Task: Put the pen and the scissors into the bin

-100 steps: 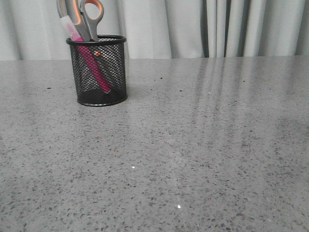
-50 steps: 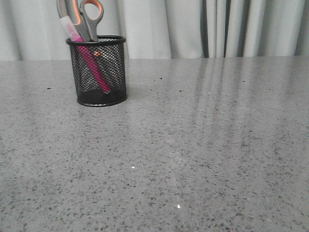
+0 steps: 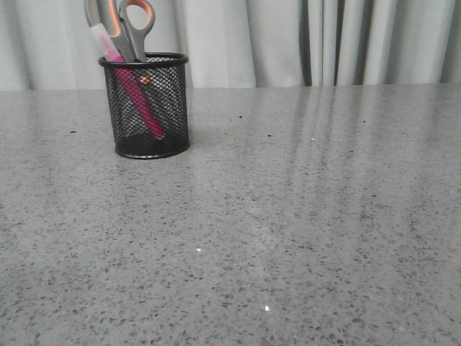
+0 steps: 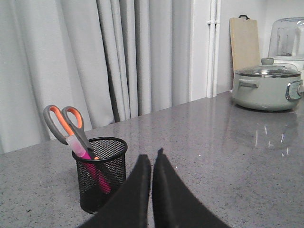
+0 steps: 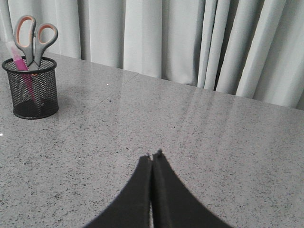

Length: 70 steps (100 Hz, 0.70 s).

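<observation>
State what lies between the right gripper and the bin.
Only bare table lies between the right gripper and the bin, as the right wrist view shows.

No text, label, brand, number or sign can be read in any of the views

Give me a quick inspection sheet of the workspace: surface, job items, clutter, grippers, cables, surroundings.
Surface: grey speckled table, a few dark specks.
Bin: black mesh bin upright, far left.
Pen: pink pen inside the bin, leaning, cap end above the rim.
Scissors: scissors in the bin, blades down, handles up.
Clutter: nothing seen on the table in front view.
Left gripper: fingers together, empty, apart from the bin.
Right gripper: fingers together, empty.
Cables: nothing seen.
Surroundings: pale curtain behind; green lidded pot, wooden board and blender in the left wrist view.
</observation>
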Motion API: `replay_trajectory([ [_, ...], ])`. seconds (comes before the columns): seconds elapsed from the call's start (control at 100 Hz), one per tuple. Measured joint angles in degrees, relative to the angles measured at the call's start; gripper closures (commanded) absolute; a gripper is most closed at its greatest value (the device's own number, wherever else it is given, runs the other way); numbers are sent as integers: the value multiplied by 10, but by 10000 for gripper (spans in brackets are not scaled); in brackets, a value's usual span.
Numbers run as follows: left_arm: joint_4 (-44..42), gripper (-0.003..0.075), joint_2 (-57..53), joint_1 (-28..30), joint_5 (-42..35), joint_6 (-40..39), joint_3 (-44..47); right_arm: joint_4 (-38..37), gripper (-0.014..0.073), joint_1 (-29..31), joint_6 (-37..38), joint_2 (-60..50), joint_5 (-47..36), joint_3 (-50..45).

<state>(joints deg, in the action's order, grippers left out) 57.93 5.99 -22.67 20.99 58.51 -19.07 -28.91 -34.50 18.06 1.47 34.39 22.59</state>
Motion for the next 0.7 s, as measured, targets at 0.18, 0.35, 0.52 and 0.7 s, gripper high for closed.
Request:
replay_trajectory([
  [0.18, 1, 739, 0, 0, 0, 0, 3, 0, 662, 0, 0, 0, 0, 0],
  [0.35, -121, 739, -1, 0, 0, -6, 15, 0, 662, 0, 0, 0, 1, 0],
  [0.52, -399, 739, -3, 18, -45, -265, 69, 0, 662, 0, 0, 0, 1, 0],
  [0.7, -482, 739, -34, 69, -82, -411, 150, 0, 662, 0, 0, 0, 2, 0],
])
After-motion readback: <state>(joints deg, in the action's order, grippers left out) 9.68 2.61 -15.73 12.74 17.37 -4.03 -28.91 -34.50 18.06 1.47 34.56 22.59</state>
